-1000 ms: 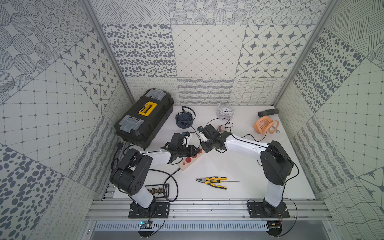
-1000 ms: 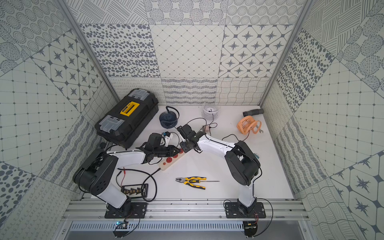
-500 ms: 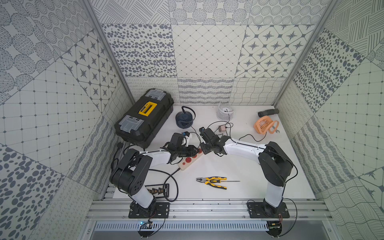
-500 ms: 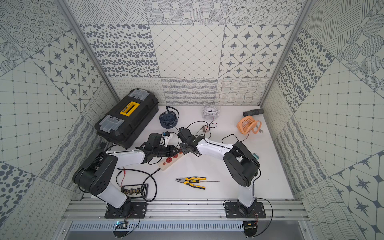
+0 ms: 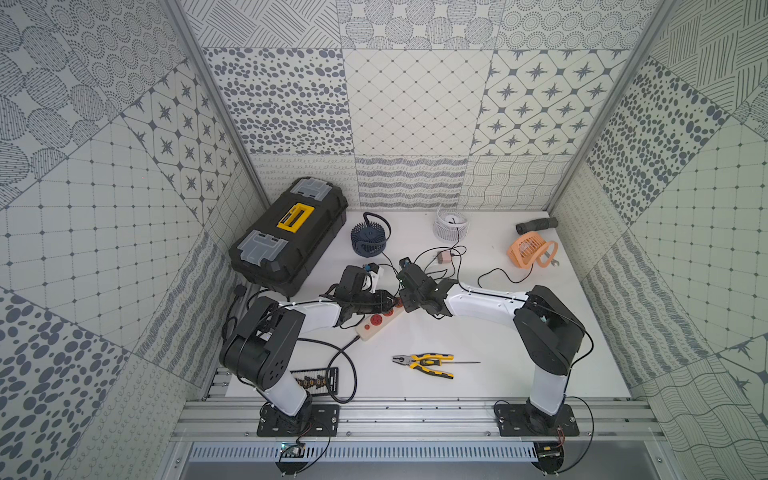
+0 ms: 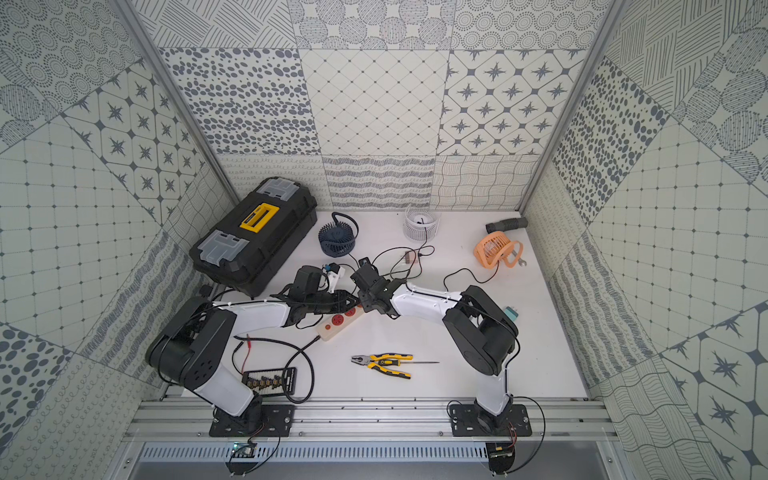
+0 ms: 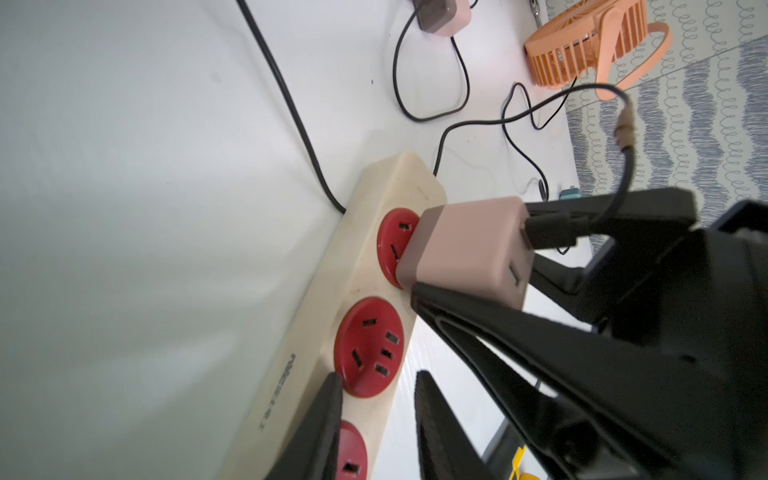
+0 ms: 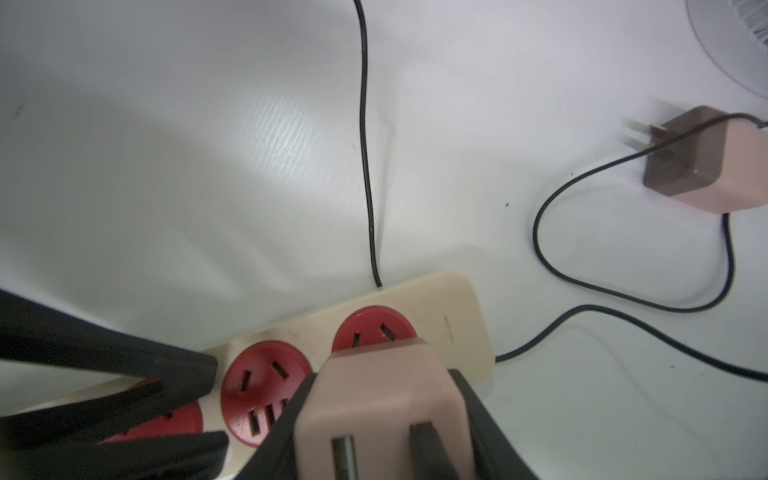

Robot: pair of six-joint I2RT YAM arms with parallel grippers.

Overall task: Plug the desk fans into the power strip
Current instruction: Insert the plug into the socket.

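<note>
At mid-frame of the left wrist view, right gripper (image 7: pixel 473 257) pinches plug (image 7: pixel 457 237) at end socket (image 7: pixel 395 241), seemingly half-seated; next push squarely, left gripper (image 7: pixel 376 378) clamping strip (image 7: pixel 399 174).

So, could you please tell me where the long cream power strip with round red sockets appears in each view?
In a top view: the long cream power strip lies mid-table, where the two arms meet.
In a top view: same spot.
Left wrist: diagonal, centre to bottom edge.
Right wrist: along the bottom, left edge to past centre.
Shared landmark: the loose pink cube-shaped charger lying on the table.
</note>
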